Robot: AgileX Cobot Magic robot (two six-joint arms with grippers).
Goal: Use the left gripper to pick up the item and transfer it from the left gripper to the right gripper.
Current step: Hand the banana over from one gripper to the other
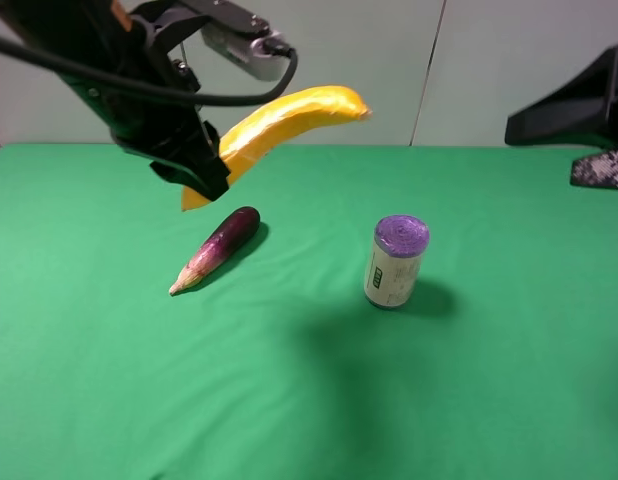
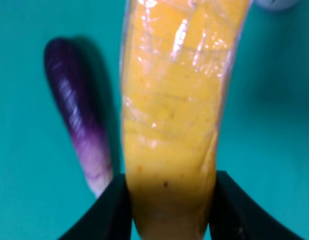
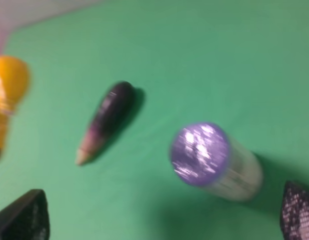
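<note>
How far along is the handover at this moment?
Done: the left gripper is shut on one end of the banana and holds it clear of the green table. In hand: the banana's free end points toward the right side. Left: the right gripper is open at the far edge and has not yet taken it.

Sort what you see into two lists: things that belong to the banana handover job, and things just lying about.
Belongs to the job:
- banana, held off the table
- left hand, shut on the banana
- right hand, open, off to the side

Just lying about:
- purple eggplant, lying on the green table
- purple-topped can, standing upright
</note>
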